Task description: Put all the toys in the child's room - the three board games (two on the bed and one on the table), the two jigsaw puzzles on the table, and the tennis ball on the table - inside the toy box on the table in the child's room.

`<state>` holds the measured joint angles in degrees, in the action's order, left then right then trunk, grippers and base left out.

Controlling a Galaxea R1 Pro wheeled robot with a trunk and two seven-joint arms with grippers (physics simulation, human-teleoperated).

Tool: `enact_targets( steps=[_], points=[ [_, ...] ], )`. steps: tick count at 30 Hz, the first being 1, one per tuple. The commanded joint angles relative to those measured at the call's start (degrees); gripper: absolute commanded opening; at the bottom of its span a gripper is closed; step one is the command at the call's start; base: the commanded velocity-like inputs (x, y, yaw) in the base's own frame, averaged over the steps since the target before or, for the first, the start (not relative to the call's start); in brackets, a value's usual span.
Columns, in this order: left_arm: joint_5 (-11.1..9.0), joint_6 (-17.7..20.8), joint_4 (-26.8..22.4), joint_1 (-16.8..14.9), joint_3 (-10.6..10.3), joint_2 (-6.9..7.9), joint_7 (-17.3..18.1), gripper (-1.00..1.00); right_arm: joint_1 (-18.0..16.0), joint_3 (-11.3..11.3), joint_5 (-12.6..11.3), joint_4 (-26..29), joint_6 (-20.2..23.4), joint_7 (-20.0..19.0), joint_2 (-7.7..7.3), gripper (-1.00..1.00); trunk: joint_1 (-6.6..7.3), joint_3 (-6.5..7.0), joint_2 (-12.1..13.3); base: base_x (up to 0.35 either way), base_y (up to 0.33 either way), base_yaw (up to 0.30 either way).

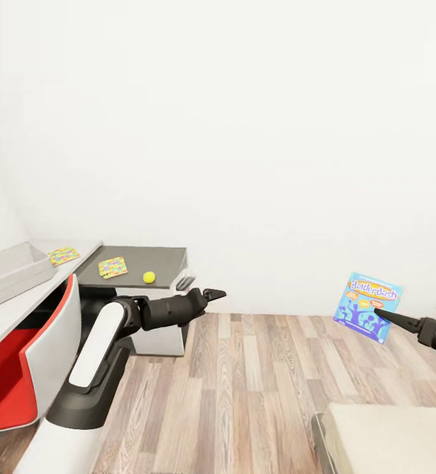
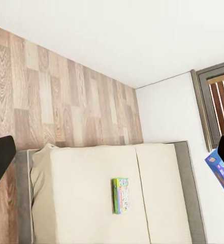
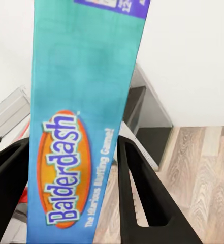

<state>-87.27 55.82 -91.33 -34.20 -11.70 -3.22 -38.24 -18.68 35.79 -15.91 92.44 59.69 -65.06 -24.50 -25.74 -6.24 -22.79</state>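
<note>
Fingers of the left gripper [image 1: 215, 293] are spread wide open and hold nothing, hovering just beyond the dark side table [image 1: 136, 260]. Leftmost in the head view, one toy box [image 1: 10, 273] sits on the pale tabletop [image 1: 0, 316]; beside it lies one jigsaw puzzle [image 1: 64, 255], and on the side table lie a second jigsaw puzzle [image 1: 112, 267] and one tennis ball [image 1: 149, 277]. At the far right, the fingers of the right gripper [image 1: 378, 311] are pinching the Balderdash board game [image 1: 368, 307], carried in the air above the wood floor [image 1: 257, 388], well apart from the toy box. The right wrist view shows the box edge [image 3: 81, 127] clamped between both fingers. Judged from its form, the box is stiff, light and smooth-faced, so an edge grip near the middle limits swing. One further board game [image 2: 120, 195] lies on the bed [image 2: 81, 203]. Count: two board games, two puzzles, one ball.
</note>
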Motion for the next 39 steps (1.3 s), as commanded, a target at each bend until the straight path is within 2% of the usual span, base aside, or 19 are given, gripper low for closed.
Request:
enact_targets(
  steps=[1, 15, 27, 39],
  points=[
    [-0.5, 0.1, 0.0, -0.1, 0.0, -0.03, -0.6, 1.0, 0.0, 0.0, -0.1, 0.0, 0.3, -0.3, -0.02, -1.0, -0.04, -0.11, -0.1, 0.027, 0.0, 0.281],
    [-0.5, 0.1, 0.0, -0.1, 0.0, 0.11, -0.6, 1.0, 0.0, -0.1, -0.1, 0.0, 0.3, -0.6, 0.03, -1.0, -0.04, 0.01, -0.1, 0.242, 0.0, 0.222],
    [-0.5, 0.1, 0.0, -0.1, 0.1, 0.14, -0.6, 1.0, 0.1, -0.1, -0.1, 0.0, 0.3, -4.3, 0.01, -1.0, -0.04, 0.32, -0.1, 0.332, 0.003, 0.031],
    [-0.5, 0.1, 0.0, -0.1, 0.1, 0.14, -0.5, 1.0, 0.1, 0.2, -0.1, 0.0, 0.3, -4.9, 0.04, -1.0, -0.04, 0.41, -0.1, 0.338, 0.061, 0.008]
  ],
)
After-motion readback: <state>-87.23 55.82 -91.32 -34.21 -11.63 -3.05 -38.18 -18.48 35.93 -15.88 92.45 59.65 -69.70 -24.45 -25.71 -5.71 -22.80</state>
